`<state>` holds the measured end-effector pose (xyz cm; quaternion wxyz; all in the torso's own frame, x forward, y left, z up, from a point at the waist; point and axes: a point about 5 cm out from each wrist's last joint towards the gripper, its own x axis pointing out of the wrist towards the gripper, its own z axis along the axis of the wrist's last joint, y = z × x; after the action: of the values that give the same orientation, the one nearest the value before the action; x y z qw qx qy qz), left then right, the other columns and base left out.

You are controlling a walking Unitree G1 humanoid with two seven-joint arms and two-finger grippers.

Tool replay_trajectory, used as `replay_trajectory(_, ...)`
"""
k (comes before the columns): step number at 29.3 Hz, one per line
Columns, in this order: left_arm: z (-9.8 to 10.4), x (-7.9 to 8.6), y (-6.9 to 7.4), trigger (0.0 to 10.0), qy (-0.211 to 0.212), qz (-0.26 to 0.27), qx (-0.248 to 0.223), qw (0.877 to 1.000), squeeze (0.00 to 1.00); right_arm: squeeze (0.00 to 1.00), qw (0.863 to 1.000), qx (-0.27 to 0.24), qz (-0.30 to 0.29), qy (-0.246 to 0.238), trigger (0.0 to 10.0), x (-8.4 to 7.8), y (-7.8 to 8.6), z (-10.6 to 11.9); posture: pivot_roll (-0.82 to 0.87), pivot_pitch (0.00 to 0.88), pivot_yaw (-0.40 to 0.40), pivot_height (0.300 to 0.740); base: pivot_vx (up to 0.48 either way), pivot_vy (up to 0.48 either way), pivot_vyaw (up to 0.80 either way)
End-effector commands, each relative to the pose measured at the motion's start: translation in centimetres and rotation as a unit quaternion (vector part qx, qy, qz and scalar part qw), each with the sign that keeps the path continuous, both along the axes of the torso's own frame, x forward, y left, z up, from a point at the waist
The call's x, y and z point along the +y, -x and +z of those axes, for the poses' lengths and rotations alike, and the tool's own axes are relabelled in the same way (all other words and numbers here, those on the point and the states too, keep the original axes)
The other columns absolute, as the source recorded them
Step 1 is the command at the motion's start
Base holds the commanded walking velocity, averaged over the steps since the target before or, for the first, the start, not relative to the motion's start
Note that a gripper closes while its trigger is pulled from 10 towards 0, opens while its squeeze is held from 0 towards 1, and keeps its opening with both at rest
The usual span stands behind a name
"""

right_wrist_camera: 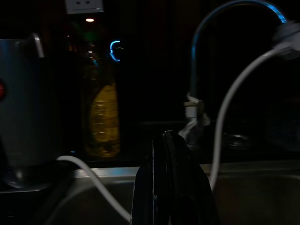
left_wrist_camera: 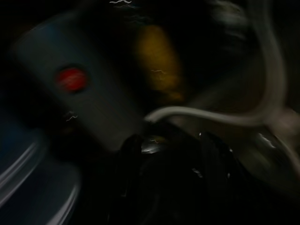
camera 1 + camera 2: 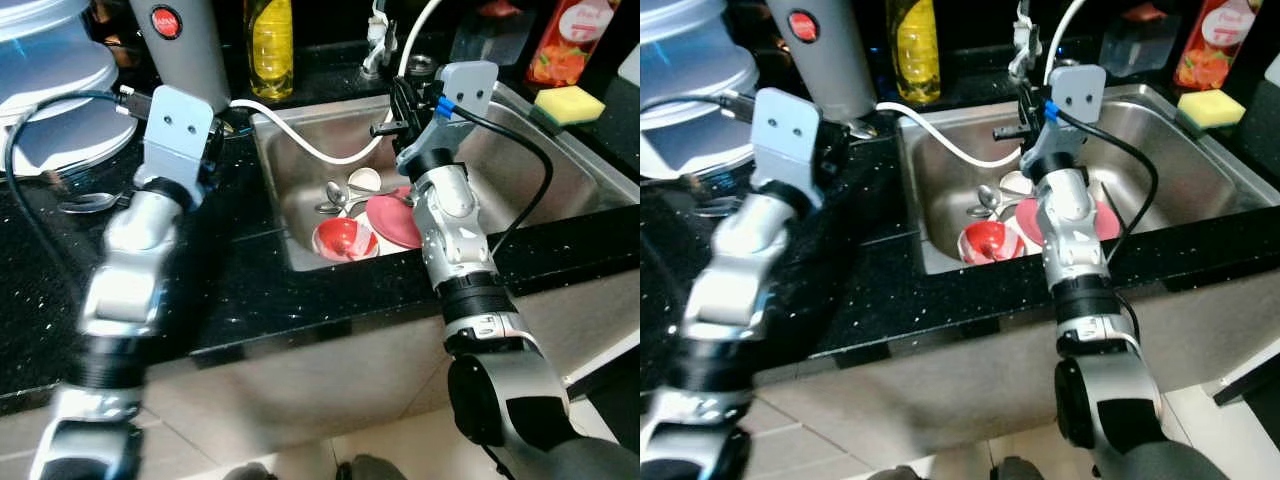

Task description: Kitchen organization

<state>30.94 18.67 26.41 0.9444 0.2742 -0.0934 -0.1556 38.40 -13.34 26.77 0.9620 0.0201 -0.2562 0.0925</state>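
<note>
**Both arms at the sink, dishes waiting in the basin**

The right gripper (image 3: pixel 400 108) hangs above the steel sink (image 3: pixel 560 170), its two black fingers pressed together on nothing, as the right wrist view shows. Below it, in the basin, lie a red bowl (image 3: pixel 343 238), a pink plate (image 3: pixel 392 220) and a spoon (image 3: pixel 335 195), all close together near the front wall. The left gripper (image 2: pixel 168 159) sits low over the dark counter (image 3: pixel 250 290) beside the grey appliance (image 3: pixel 190 40); whether its fingers are apart or together I cannot tell, since that wrist view is dark and smeared.

The likely trouble is the white hose (image 3: pixel 310 145) that drapes across the basin: a reach down for the dishes could snag it. The bowl also rests just against the plate, so a pinch on its rim may slide both.

The head views show the dishes, the yellow sponge (image 3: pixel 568 102) and the oil bottle (image 3: pixel 270 45); the right wrist view instead shows the curved tap (image 1: pixel 225 18) and a wall socket (image 1: pixel 84 5).
</note>
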Motion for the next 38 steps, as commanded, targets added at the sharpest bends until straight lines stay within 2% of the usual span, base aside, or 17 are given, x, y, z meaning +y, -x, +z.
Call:
replay_trajectory(1, 1.9, 1.9, 1.5, 10.0, -0.062, -0.028, 0.01, 0.998, 0.0, 0.0, 1.0, -0.002, 0.0, 0.009, 10.0, -0.3, 0.2, 0.0, 0.06, 0.058, 0.058, 0.74, 0.0, 0.0, 0.0)
replay_trajectory(3, 2.9, 3.5, 2.4, 10.0, -0.104, -0.03, 0.017, 0.994, 0.0, 0.0, 1.0, -0.002, 0.0, 0.011, 10.0, -0.4, 0.2, 0.0, 0.08, 0.056, 0.057, 0.74, 0.0, 0.0, 0.0)
replay_trajectory(4, 2.9, 3.5, 2.4, 10.0, -0.104, -0.03, 0.017, 0.994, 0.0, 0.0, 1.0, -0.002, 0.0, 0.011, 10.0, -0.4, 0.2, 0.0, 0.08, 0.056, 0.057, 0.74, 0.0, 0.0, 0.0)
replay_trajectory(7, 2.0, 4.0, 4.8, 10.0, -0.054, -0.121, 0.115, 0.985, 0.0, 0.0, 1.0, -0.001, 0.0, 0.011, 10.0, -0.5, 0.1, 0.0, 0.09, 0.057, 0.057, 0.74, 0.0, 0.0, 0.0)
replay_trajectory(8, 2.0, 4.0, 4.8, 10.0, -0.054, -0.121, 0.115, 0.985, 0.0, 0.0, 1.0, -0.001, 0.0, 0.011, 10.0, -0.5, 0.1, 0.0, 0.09, 0.057, 0.057, 0.74, 0.0, 0.0, 0.0)
replay_trajectory(12, 0.5, 4.2, 6.5, 10.0, -0.056, -0.175, 0.191, 0.964, 0.0, 0.0, 1.0, 0.001, 0.003, 0.01, 10.0, -0.4, 0.0, -0.1, 0.11, 0.059, 0.05, 0.74, 0.0, 0.0, 0.0)
replay_trajectory(17, -0.2, 6.6, 5.8, 10.0, -0.007, -0.182, 0.266, 0.947, 0.0, 0.0, 1.0, 0.009, 0.013, 0.007, 10.0, 0.1, -0.1, -0.4, 0.13, 0.059, 0.046, 0.74, 0.0, 0.0, 0.0)
replay_trajectory(20, -1.8, 8.3, 4.6, 10.0, -0.018, -0.157, 0.31, 0.938, 0.0, 0.0, 1.0, 0.01, 0.018, 0.006, 10.0, 0.5, -0.1, -0.5, 0.13, 0.059, 0.046, 0.74, 0.0, 0.0, 0.0)
replay_trajectory(24, -2.3, 8.2, 5.1, 10.0, -0.003, -0.186, 0.34, 0.922, 0.0, 0.0, 1.0, 0.008, 0.012, 0.004, 10.0, 0.2, 0.1, -0.5, 0.11, 0.061, 0.061, 0.74, 0.0, 0.0, 0.0)
replay_trajectory(25, -2.2, 8.1, 5.2, 10.0, 0.005, -0.198, 0.342, 0.919, 0.29, 0.0, 1.0, 0.009, 0.009, 0.004, 10.0, 0.0, 0.1, -0.6, 0.1, 0.061, 0.067, 0.74, 0.0, 0.0, 0.0)
replay_trajectory(26, -2.2, 8.1, 5.2, 10.0, 0.005, -0.198, 0.342, 0.919, 0.29, 0.0, 1.0, 0.009, 0.009, 0.004, 10.0, 0.0, 0.1, -0.6, 0.1, 0.061, 0.067, 0.74, 0.0, 0.0, 0.0)
replay_trajectory(27, -2.2, 8.0, 5.2, 10.0, 0.01, -0.206, 0.343, 0.916, 0.54, 0.0, 1.0, 0.01, 0.007, 0.004, 10.0, -0.1, 0.1, -0.6, 0.1, 0.061, 0.067, 0.74, 0.0, 0.0, 0.0)
replay_trajectory(28, -2.2, 8.0, 5.2, 10.0, 0.01, -0.206, 0.343, 0.916, 0.54, 0.0, 1.0, 0.01, 0.007, 0.004, 10.0, -0.1, 0.1, -0.6, 0.1, 0.061, 0.067, 0.74, 0.0, 0.0, 0.0)
replay_trajectory(29, -1.9, 7.9, 5.0, 10.0, 0.031, -0.223, 0.342, 0.912, 1.0, 0.0, 1.0, 0.012, 0.001, 0.003, 10.0, -0.5, 0.2, -0.8, 0.1, 0.061, 0.067, 0.74, 0.0, 0.0, 0.0)
replay_trajectory(34, -0.9, 8.0, 4.0, 10.0, 0.064, -0.242, 0.328, 0.911, 1.0, 0.0, 1.0, 0.01, -0.004, 0.003, 10.0, -0.7, 0.3, -0.8, 0.07, 0.052, 0.077, 0.74, 0.0, 0.0, 0.0)
replay_trajectory(35, -0.8, 7.9, 3.9, 10.0, 0.066, -0.251, 0.326, 0.909, 0.0, 0.0, 1.0, 0.01, -0.005, 0.003, 10.0, -0.7, 0.3, -0.8, 0.07, 0.052, 0.077, 0.74, 0.0, 0.0, 0.0)
replay_trajectory(38, -2.3, 7.1, 4.1, 10.0, 0.052, -0.281, 0.357, 0.889, 0.0, 0.0, 1.0, 0.009, -0.005, 0.004, 10.0, -0.7, 0.3, -0.8, 0.06, 0.043, 0.077, 0.74, 0.0, 0.0, 0.0)
